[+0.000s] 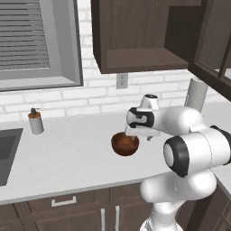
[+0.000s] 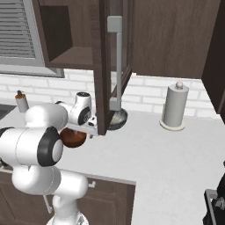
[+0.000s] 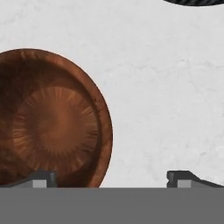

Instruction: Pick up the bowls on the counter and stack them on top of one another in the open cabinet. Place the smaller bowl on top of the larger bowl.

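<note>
Reddish-brown bowl (image 2: 74, 138) on counter (image 2: 176, 154) under the arm (image 2: 48, 132)

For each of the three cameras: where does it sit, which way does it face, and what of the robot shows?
Left base view: behind the arm's left, facing the counter, open cabinet and brown bowl; arm at lower right.
Right base view: behind its right, facing the cabinet door, grey bowl and paper towel roll; arm at lower left.
Hand view: on the hand, looking down at the brown bowl; the open gripper straddles its rim.
Shared: all show the brown bowl.
</note>
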